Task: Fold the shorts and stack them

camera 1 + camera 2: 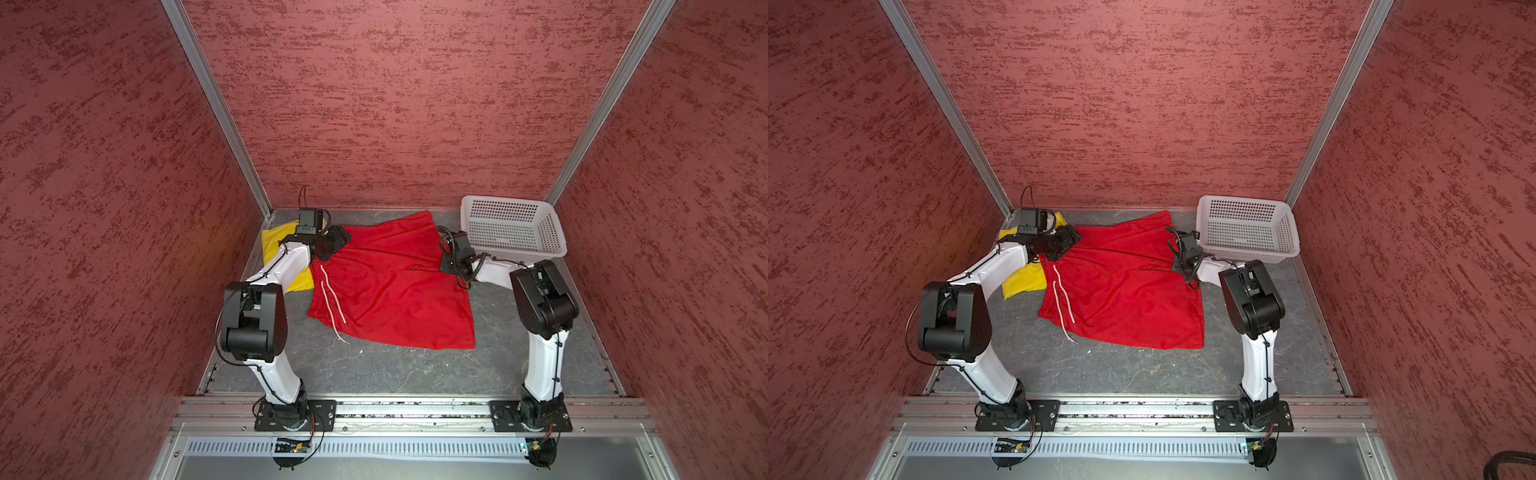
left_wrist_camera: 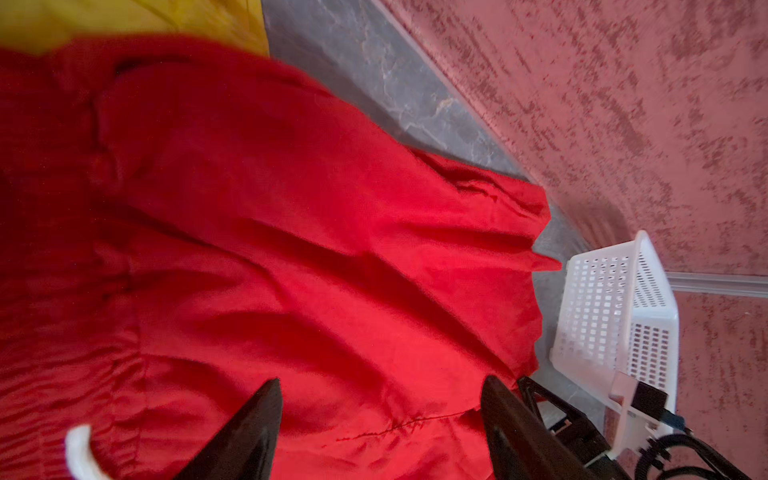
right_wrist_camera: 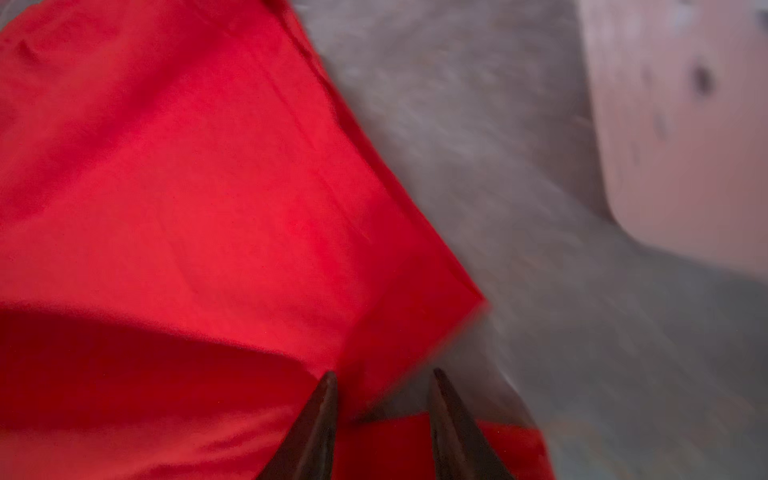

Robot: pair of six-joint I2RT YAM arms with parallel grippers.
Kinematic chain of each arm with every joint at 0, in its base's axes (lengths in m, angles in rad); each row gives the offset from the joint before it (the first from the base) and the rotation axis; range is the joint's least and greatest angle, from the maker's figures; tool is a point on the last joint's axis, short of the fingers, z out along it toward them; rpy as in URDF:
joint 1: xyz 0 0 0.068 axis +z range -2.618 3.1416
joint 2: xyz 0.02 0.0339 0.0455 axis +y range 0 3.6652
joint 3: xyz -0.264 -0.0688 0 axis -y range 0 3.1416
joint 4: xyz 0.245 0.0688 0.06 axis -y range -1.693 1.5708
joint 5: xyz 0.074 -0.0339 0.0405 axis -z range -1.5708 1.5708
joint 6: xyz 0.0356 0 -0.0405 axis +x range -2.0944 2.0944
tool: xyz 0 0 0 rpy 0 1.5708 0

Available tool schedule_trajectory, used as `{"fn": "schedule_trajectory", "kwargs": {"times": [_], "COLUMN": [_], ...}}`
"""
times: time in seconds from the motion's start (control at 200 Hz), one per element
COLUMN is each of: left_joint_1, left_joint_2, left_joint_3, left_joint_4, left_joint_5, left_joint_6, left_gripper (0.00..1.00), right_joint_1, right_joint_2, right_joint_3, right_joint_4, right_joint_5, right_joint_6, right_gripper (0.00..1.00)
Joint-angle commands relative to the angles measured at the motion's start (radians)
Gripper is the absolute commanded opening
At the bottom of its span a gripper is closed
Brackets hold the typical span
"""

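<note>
Above the red shorts (image 1: 390, 282), the left gripper (image 2: 382, 380) gapes wide, the right gripper (image 3: 383, 372) narrowly; pinching matching edges should keep the fold square.

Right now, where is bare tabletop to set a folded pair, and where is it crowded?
Free: the grey marbled tabletop between the bright red cloth shorts' near hem and the front aluminium rail. Crowded: far left, bright yellow shorts against the red; far right, the white perforated plastic basket.
</note>
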Motion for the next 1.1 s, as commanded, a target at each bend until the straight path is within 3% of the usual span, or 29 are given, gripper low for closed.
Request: {"fn": "schedule_trajectory", "kwargs": {"times": [0.0,0.125,0.2,0.381,0.536,0.666,0.801,1.097], "left_joint_1": [-0.029,-0.057,-0.091,-0.207,-0.247,-0.260,-0.257,-0.230], "left_joint_2": [-0.031,-0.022,-0.006,0.155,0.365,0.549,0.701,0.908], "left_joint_3": [-0.054,-0.053,0.005,0.275,0.544,0.771,0.953,1.128], "left_joint_4": [-0.019,-0.036,-0.051,-0.132,-0.168,-0.195,-0.208,-0.157], "left_joint_5": [-0.016,-0.023,-0.043,-0.114,-0.095,-0.070,-0.040,0.034], "left_joint_6": [0.030,0.036,0.053,0.111,0.120,0.137,0.155,0.135], "left_gripper": [0.76,0.76,0.69,0.35,0.35,0.46,0.40,0.33], "right_joint_1": [-0.007,-0.010,-0.010,-0.009,-0.007,-0.007,-0.007,-0.007], "right_joint_2": [-0.087,-0.168,-0.215,-0.188,-0.070,0.050,0.155,0.277], "right_joint_3": [-0.115,-0.187,-0.195,-0.051,0.115,0.243,0.344,0.447], "right_joint_4": [0.015,0.009,0.024,-0.018,-0.060,-0.082,-0.084,-0.116], "right_joint_5": [0.072,0.077,0.057,0.004,-0.005,-0.011,-0.033,-0.061], "right_joint_6": [0.053,0.059,0.057,0.031,0.005,-0.012,-0.012,0.002], "right_gripper": [0.39,0.39,0.39,0.39,0.45,0.48,0.49,0.47]}}
